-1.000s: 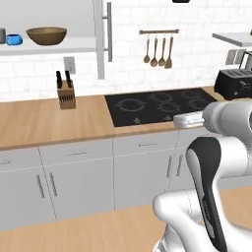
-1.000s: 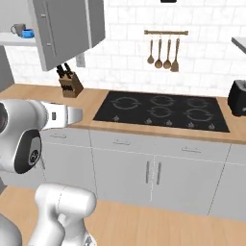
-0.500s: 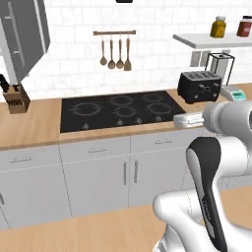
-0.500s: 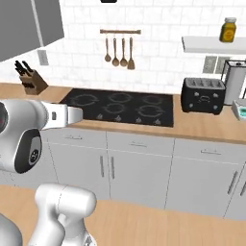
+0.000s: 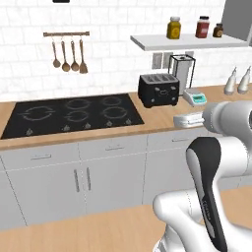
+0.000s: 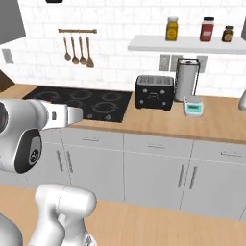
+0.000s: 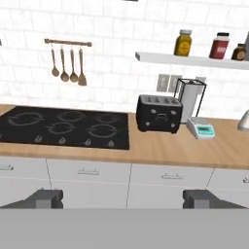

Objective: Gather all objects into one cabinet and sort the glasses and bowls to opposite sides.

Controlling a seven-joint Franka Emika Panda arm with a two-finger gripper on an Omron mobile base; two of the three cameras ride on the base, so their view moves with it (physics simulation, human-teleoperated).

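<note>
Kitchen wall run: wooden countertop (image 5: 162, 118) carrying black hob (image 5: 74, 112), black toaster (image 7: 158, 113), wire-framed canister (image 7: 190, 102), small scale (image 7: 202, 130); jars on white shelf (image 6: 192, 44); utensil rail (image 7: 68, 61).

Pincer (image 7: 124, 198): released, tips spread wide, grasping nothing, facing the drawer fronts.

Progress: judged early; no mug or bowl in hand.

Task items: mugs, bowls, last seen on a shelf to the left.

Cut off: grey cabinet corner (image 6: 10, 21), contents hidden; white bottles (image 5: 237, 81) at edge.
</note>
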